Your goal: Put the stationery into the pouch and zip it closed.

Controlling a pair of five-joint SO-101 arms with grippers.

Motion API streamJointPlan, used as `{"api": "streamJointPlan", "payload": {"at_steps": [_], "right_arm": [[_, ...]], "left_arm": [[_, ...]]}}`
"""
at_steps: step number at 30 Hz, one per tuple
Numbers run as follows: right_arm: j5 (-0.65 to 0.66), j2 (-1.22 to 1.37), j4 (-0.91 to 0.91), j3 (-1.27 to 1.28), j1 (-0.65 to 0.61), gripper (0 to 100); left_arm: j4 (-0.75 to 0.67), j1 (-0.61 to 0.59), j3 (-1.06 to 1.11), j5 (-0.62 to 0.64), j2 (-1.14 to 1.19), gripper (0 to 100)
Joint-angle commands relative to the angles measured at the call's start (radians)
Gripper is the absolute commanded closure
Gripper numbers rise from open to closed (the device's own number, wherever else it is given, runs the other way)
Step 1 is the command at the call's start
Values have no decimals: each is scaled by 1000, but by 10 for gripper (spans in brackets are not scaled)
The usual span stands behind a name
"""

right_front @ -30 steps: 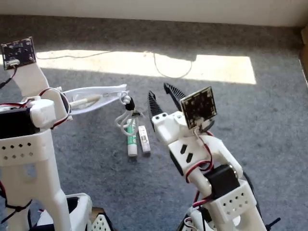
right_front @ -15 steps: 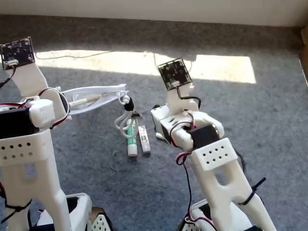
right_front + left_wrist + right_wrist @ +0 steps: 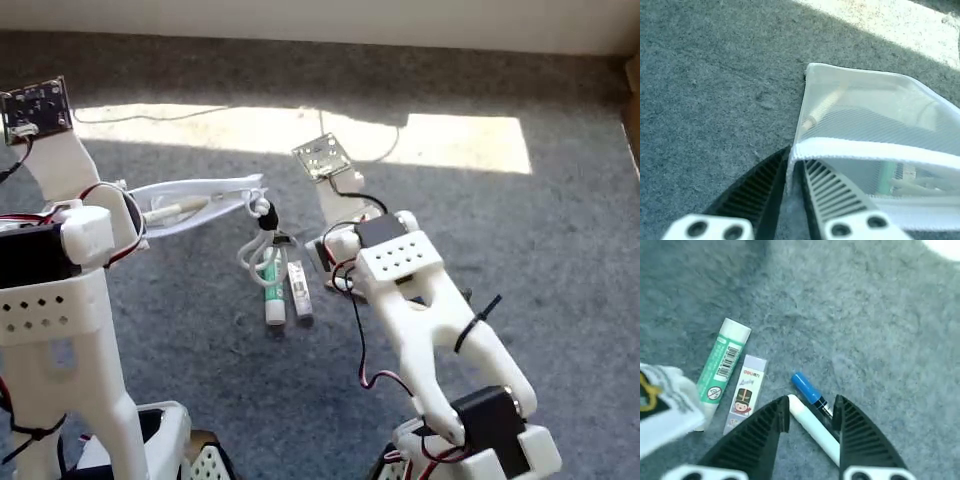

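- Currently, step in hand: picking up loose stationery from the carpet (image 3: 560, 260) for loading into the pouch (image 3: 195, 205).
- Left hand (image 3: 794, 167): clenched on a corner of the pouch's mesh edge. It holds the pouch at the left of the high view, mouth toward the centre.
- Pouch contents: one pale pen (image 3: 822, 107) already lies inside.
- Right hand (image 3: 811, 402): released, fingers spread and lowered over two items just right of centre in the high view.
- White pen (image 3: 812, 427) and blue-capped pen (image 3: 804, 385): side by side and seemingly touching, both within the open fingers.
- Glue stick (image 3: 270, 285) and eraser (image 3: 299, 290): at the centre of the high view, roughly parallel with a narrow gap between them, just beside the right hand and not yet loaded.
- Cord (image 3: 262, 212): white, looped from the pouch end toward the glue stick.
- Handling advice: centre the fingers across the white pen's barrel, square to its length, and press down into the pile before closing.
- Risk: the blue-capped pen may be caught alongside and roll out. Settle on one pen, or seat both firmly.
- Left hand's part: it should keep the mouth raised and open.
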Motion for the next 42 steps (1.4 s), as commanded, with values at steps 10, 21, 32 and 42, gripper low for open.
{"api": "streamJointPlan", "payload": {"at_steps": [10,21,32,42], "right_arm": [[12,274,-16,-217,-33,857],[114,346,-15,-251,-27,857],[115,386,-19,-254,-5,857],[115,487,-18,-326,31,860]], "left_arm": [[-20,-16,4,3,10,989],[-20,-16,5,3,10,989],[-20,-16,7,3,10,989],[-20,-16,7,3,10,989]]}}
